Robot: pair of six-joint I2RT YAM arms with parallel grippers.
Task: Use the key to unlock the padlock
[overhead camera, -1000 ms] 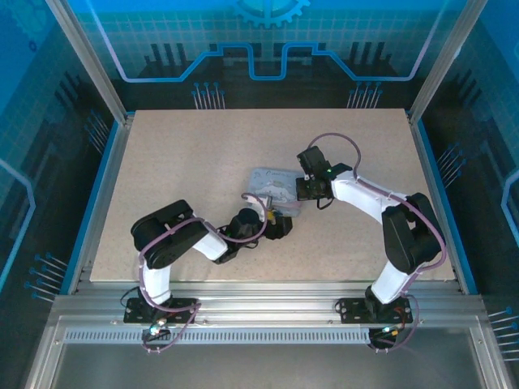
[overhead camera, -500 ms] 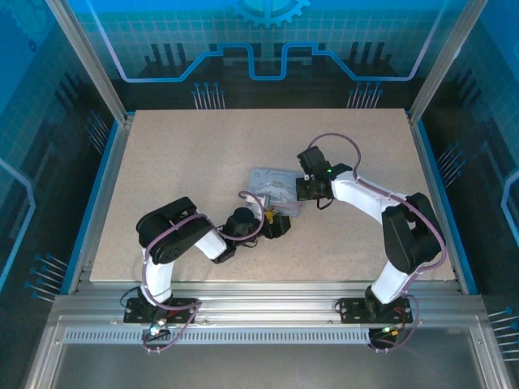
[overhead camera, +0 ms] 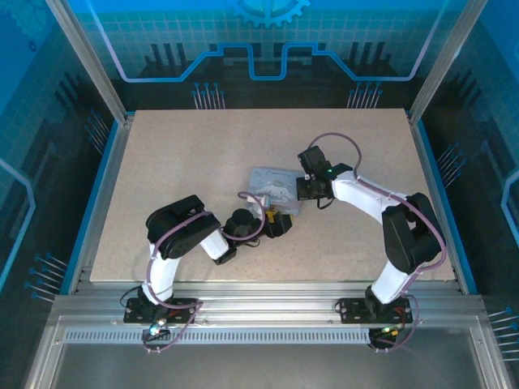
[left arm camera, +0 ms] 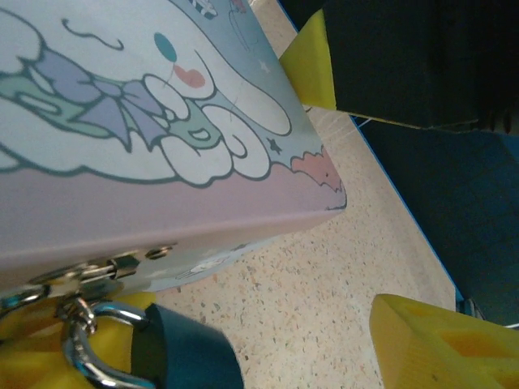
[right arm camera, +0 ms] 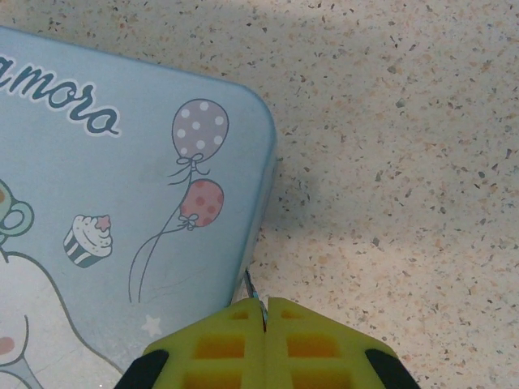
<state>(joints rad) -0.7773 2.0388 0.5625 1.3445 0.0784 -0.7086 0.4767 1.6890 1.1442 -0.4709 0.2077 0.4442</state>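
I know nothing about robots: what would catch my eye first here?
The pastel tin with its white cartoon puppy, in the middle of the table, stands out first. The padlock hangs from its front latch, right by the left gripper. The right gripper pinches the key, a thin metal sliver, at the tin's rounded corner.

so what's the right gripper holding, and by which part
The key, in the shut right gripper; all but a thin tip is hidden inside its grip.
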